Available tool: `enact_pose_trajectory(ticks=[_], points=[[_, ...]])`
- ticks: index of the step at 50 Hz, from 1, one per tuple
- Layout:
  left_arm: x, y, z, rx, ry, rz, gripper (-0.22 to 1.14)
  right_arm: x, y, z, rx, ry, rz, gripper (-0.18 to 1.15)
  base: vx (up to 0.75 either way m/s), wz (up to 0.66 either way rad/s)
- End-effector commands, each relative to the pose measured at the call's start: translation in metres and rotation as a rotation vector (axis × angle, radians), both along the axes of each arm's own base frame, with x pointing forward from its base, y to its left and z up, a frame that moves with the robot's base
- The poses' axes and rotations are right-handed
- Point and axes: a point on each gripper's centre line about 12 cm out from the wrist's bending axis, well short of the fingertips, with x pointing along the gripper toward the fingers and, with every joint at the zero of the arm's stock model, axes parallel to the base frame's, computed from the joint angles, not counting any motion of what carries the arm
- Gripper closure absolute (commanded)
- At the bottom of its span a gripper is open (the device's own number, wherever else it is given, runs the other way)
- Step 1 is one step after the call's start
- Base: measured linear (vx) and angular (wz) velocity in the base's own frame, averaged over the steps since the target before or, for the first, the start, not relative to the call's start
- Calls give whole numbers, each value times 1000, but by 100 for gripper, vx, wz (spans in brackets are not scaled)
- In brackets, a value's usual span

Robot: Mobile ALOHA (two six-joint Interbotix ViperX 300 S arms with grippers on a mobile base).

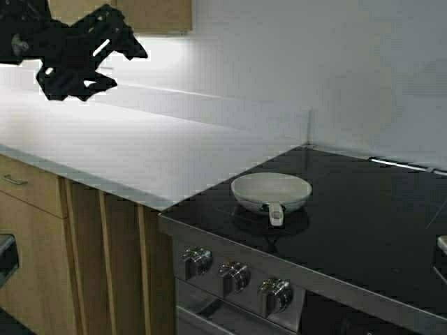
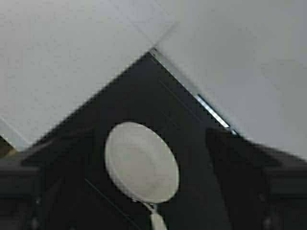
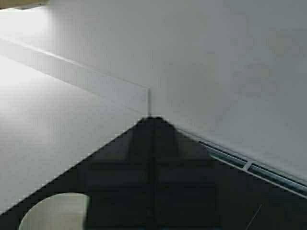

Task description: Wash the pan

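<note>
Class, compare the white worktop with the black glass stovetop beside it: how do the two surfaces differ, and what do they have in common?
The pale matte white worktop reads light and dull, while the glossy black glass stovetop is dark and reflective. The stovetop carries the small cream round frying pan; no object shows on the worktop. Metal control knobs sit below the stovetop's front edge, wooden cabinet fronts below the worktop. Both are flat, level and meet edge to edge against the same wall.

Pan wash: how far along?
Done: nothing visible. The pan sits untouched on the black cooktop, handle toward the knobs. In hand: the left gripper is raised over the counter, empty. Left: grasping, moving and washing; no sink in view.
</note>
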Motion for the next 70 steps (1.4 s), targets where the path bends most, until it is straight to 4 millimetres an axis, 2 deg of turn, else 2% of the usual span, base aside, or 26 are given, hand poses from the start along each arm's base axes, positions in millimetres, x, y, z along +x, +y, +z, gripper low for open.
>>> enact_pose_trajectory(ticks=[1,16,26,37,45,60,70], points=[[17,-25,-18,-76,10,-65,-9,2,0,5,0,-6,0,91,0,0],[36,-82,-87,-260,141,-190,-9,2,0,4,0,-3,0,91,0,0],[44,-105,-122,-382,211,-215,-9,2,0,4,2,-2,0,91,0,0],[46,-124,-158,-412,277,-232,-9,2,0,3,2,3,2,91,0,0],[48,-138,-175,-453,314,-244,-9,2,0,3,2,5,2,91,0,0],[54,-167,-193,-515,353,-281,-9,1,0,2,0,6,2,91,0,0],[58,-175,-205,-554,382,-278,-9,2,0,2,2,8,2,91,0,0]])
